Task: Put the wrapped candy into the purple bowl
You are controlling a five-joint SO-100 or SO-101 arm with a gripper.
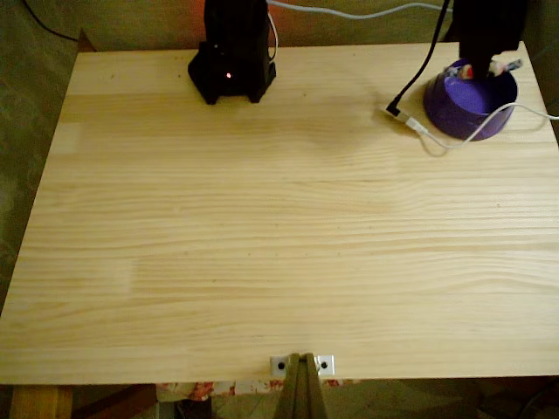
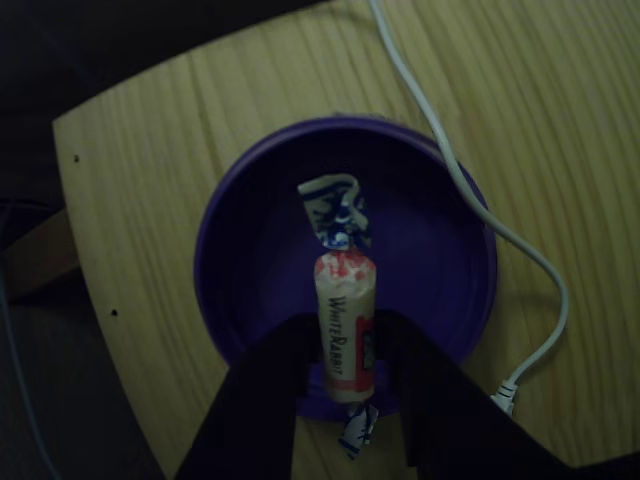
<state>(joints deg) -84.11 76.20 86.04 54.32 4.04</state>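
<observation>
1. Whitish wrapped candy with red and blue print [image 2: 345,335]: clamped lengthwise between the two black fingers of the gripper [image 2: 345,385], directly above the round deep-purple plastic bowl [image 2: 250,260].
2. Bowl [image 1: 454,109]: far right corner of the pale wooden table [image 1: 262,244], near its edges.
3. White cable [image 2: 450,170]: curving beside the bowl.
4. Black arm base [image 1: 231,74]: far edge.

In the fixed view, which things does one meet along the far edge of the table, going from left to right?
Black arm base → black plug → purple bowl, with the wrapped candy held over it.
</observation>
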